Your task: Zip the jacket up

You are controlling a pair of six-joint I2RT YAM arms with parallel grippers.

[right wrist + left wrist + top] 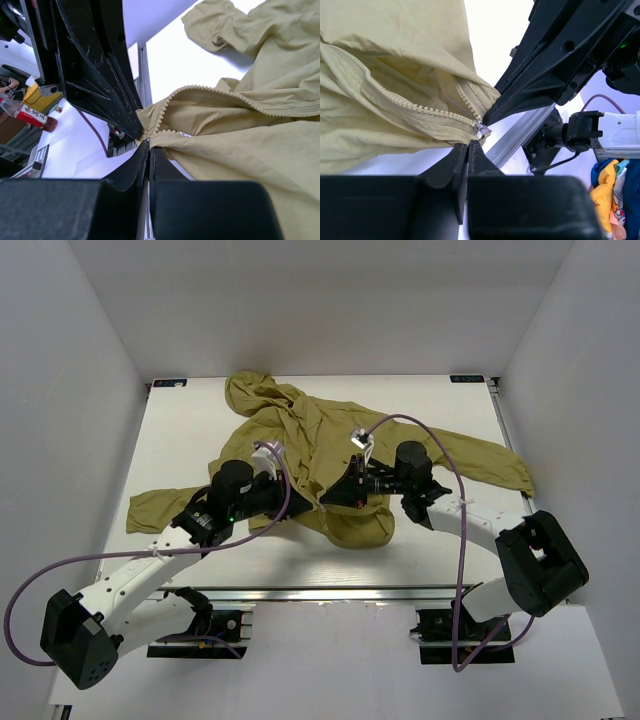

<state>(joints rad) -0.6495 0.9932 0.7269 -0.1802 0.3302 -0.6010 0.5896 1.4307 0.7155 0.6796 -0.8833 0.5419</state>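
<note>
- white table (190, 430) carries the wrinkled olive-yellow thin-fabric hooded jacket (330, 440), front unzipped.
- right gripper (149, 143) is clamped on its bottom hem; pull that taut.
- left gripper (468, 144), fingers pressed together, sits just beside the small silver zipper slider (482, 131); draw straight along the teeth (400, 102).

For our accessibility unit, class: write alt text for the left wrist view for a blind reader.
The left claw, shut, pinches the yellow-green jacket just below its silver zipper slider, where the right claw also grips from the upper right. Beyond the slider the teeth lie apart.
</note>
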